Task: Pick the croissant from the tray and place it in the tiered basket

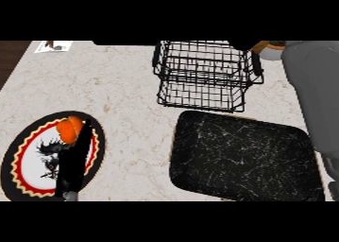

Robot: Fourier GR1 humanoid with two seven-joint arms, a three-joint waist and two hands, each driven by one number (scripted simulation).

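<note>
The black wire tiered basket (203,75) stands at the back centre of the counter. Just past its right rear corner, my right hand (243,45) shows only partly at the top of the view. Its black fingers are curled round a small brown-orange piece, the croissant (263,46), most of which is hidden. My grey right forearm (318,94) runs up the right side. The black speckled tray (245,156) lies in front of the basket with nothing on it. My left hand does not show.
A round plate (25,156) with a red and yellow rim lies at front left. It carries an orange food piece (71,128) and a long black utensil (72,165). A small card (53,46) lies at back left. Dark floor shows beyond the counter's left edge.
</note>
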